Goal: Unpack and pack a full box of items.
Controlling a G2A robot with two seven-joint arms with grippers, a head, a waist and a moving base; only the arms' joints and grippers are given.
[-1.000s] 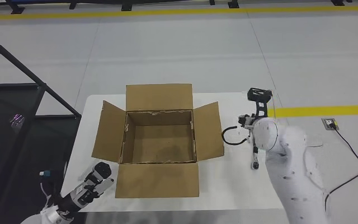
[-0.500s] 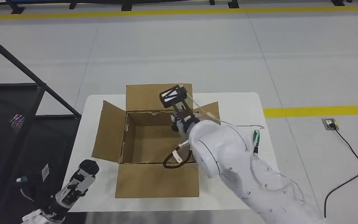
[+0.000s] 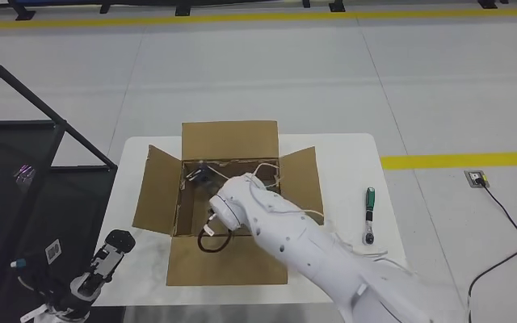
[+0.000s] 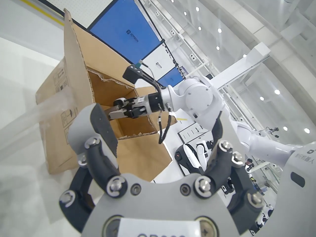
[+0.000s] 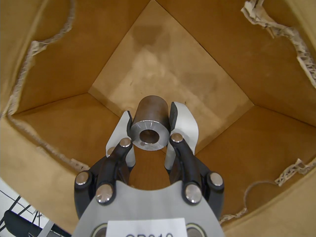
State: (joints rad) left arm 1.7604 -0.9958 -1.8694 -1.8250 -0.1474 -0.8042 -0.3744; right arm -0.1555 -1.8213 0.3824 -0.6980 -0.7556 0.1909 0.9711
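Box (image 5: 222,50): R gripper (image 5: 151,110) w/ cylinder (image 5: 150,127)

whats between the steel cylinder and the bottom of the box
Nothing. In the right wrist view the box floor beyond the steel cylinder, held by the right gripper, is bare cardboard.

Seen from above, most of the box (image 3: 230,139) floor is lost to you under the right arm (image 3: 275,234). That arm also covers nearly all of the right end effector (image 3: 199,173), so you cannot judge its grip there. In the right wrist view, the metal cylinder (image 5: 150,124) hides its own far end, and the box walls run off every edge. In the left wrist view, a pale blurred streak (image 4: 37,107) crosses the box side, and the lower edge cuts off the base of the left end effector (image 4: 157,120).
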